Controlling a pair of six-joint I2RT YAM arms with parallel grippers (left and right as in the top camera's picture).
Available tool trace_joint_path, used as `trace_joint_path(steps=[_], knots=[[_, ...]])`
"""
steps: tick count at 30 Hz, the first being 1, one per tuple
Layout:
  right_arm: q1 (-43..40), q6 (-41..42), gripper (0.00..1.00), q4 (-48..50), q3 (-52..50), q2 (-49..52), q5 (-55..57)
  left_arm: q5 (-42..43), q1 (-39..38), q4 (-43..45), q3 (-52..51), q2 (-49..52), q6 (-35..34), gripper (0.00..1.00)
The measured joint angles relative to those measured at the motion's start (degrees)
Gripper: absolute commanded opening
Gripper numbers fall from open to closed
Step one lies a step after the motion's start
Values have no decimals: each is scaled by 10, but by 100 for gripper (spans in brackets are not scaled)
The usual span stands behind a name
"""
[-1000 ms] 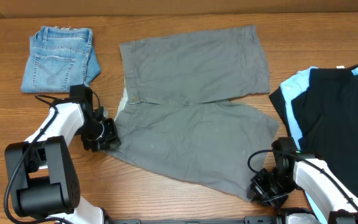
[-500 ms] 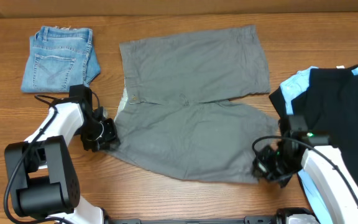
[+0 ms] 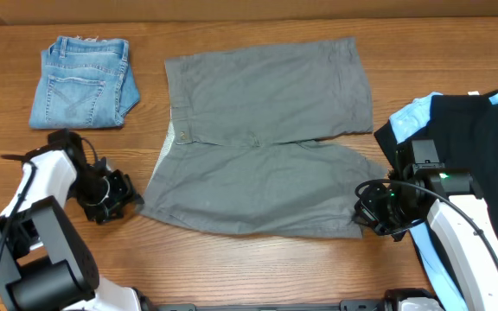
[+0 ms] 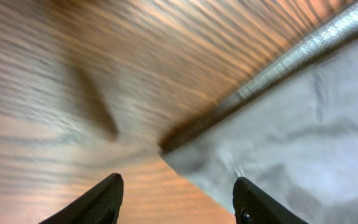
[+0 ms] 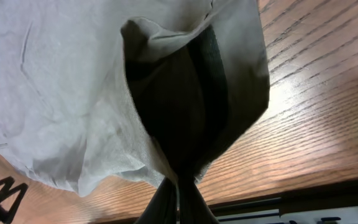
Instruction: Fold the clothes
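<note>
Wooden table [image 3: 258, 268], seen from overhead, carrying three garments and two arms. The grey shorts [image 3: 266, 173] lie spread at the table's centre, waistband toward the left. One leg extends to the upper right, and the other runs toward the lower right. A black garment [image 3: 482, 147] with light-blue fabric beneath it occupies the right edge, just beside the shorts' leg openings. Small folded denim shorts [image 3: 83, 82] rest at the upper left, apart from the grey pair.

The right gripper [image 3: 374, 212] sits at the hem of the nearer leg. The right wrist view shows its jaws clenched on a pinch of that grey fabric [image 5: 185, 106], which rises into a tented fold above the wood. The left gripper [image 3: 119, 197] rests near the waistband's lower corner. In the left wrist view its fingers [image 4: 101, 198] stand apart with bare wood between them, grasping nothing, and the corner of the shorts [image 4: 278, 143] lies just ahead.
</note>
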Motion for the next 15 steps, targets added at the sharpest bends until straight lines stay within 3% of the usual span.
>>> trace_joint_path(steps=[7, 12, 15], knots=[[0, 0, 4, 0, 0, 0, 0, 21, -6, 17, -4, -4, 16, 67], [0, 0, 4, -1, 0, 0, 0, -1, -6, 78, -47, -5, 3, 53], [0, 0, 4, -1, 0, 0, 0, -1, -6, 101, -65, -17, -6, 50]])
